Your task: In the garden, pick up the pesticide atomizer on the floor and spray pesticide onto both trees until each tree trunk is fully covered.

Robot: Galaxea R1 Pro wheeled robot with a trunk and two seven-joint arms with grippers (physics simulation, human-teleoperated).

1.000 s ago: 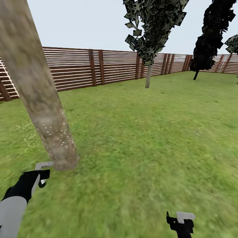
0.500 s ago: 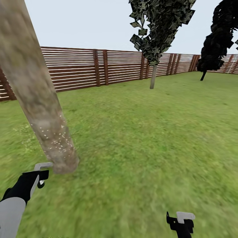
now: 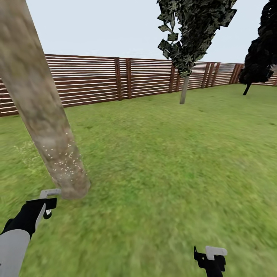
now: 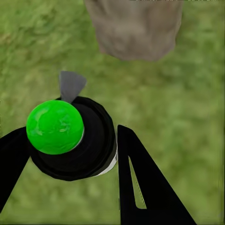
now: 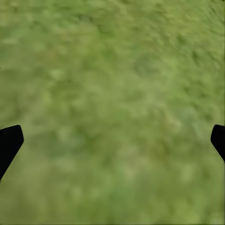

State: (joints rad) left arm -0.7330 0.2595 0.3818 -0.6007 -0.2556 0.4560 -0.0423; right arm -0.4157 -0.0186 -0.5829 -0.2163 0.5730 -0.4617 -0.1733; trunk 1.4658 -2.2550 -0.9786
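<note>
The near tree trunk [image 3: 42, 115] leans across the left of the head view, and whitish pesticide specks [image 3: 63, 161] dot its lower part. My left gripper [image 3: 48, 202] hangs just short of the trunk's base. It is shut on the pesticide atomizer [image 4: 70, 140], a black bottle that here carries a bright green ball top and a grey nozzle [image 4: 70, 84] aimed at the trunk base [image 4: 133, 28]. The second tree [image 3: 184, 90] stands far off by the fence. My right gripper [image 3: 211, 256] is open over bare grass, with nothing between its fingertips [image 5: 9, 143].
A brown slatted fence [image 3: 100, 79] closes the lawn at the back. A near-black narrow tree [image 3: 261, 50] stands at the far right. Open grass stretches between the two trunks.
The whole view has swung a little, so the far tree and fence sit further right in the picture. Both grippers hold their places; the left one keeps its grip on the atomizer.
</note>
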